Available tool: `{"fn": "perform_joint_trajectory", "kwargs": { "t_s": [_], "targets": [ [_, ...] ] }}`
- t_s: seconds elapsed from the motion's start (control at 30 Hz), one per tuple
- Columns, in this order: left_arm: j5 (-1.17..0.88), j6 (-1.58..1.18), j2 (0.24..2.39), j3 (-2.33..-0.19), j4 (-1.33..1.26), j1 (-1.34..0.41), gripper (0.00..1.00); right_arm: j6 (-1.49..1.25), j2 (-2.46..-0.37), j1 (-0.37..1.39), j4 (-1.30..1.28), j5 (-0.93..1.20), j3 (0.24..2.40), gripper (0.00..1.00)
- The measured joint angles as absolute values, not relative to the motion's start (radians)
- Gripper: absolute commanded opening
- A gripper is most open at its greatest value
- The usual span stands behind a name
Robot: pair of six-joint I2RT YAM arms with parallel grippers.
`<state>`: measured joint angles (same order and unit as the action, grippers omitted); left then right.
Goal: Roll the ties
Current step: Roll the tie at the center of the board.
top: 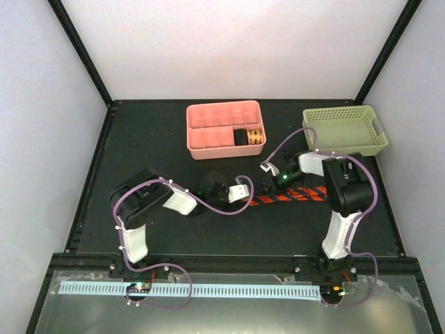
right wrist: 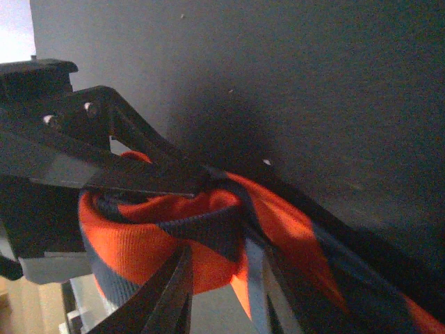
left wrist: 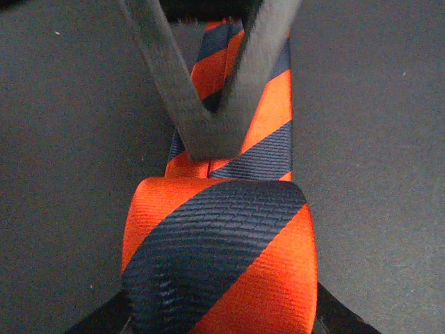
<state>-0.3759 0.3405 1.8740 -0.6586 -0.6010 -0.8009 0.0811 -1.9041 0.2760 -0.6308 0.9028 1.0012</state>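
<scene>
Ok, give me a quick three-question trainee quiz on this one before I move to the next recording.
1. True or false: the tie is draped over the basket.
2. What is the tie's pattern? A) green with white dots B) orange-red with navy diagonal stripes C) plain black
3. Which container is split into compartments?

Key: 1. False, it lies on the table between the two arms. 2. B. 3. The tray.
</scene>
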Motion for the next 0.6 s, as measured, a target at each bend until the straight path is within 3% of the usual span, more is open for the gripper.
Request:
{"fn": "perform_joint_trajectory", "kwargs": {
  "t_s": [0.13,0.47,0.53,0.6],
  "targets": [
    [-0.350,0.373,1.863,-0.695,-0.508,-0.808,0.35,0.103,-1.855,0.236,-0.670,0.899,1.003,0.46],
    [-0.332,0.416,1.863,-0.770,-0.375,-0.810,0.34,0.036,-1.824,0.297,-0.628,0.921,1.004,0.42],
    [-0.330,0.417,1.863,-0.776,-0.363,-0.812,0.34,0.028,-1.834,0.310,-0.624,0.919,1.004,0.36],
    [-0.329,0.418,1.864,-0.782,-0.353,-0.812,0.35,0.019,-1.846,0.315,-0.620,0.917,1.003,0.20]
  ]
}}
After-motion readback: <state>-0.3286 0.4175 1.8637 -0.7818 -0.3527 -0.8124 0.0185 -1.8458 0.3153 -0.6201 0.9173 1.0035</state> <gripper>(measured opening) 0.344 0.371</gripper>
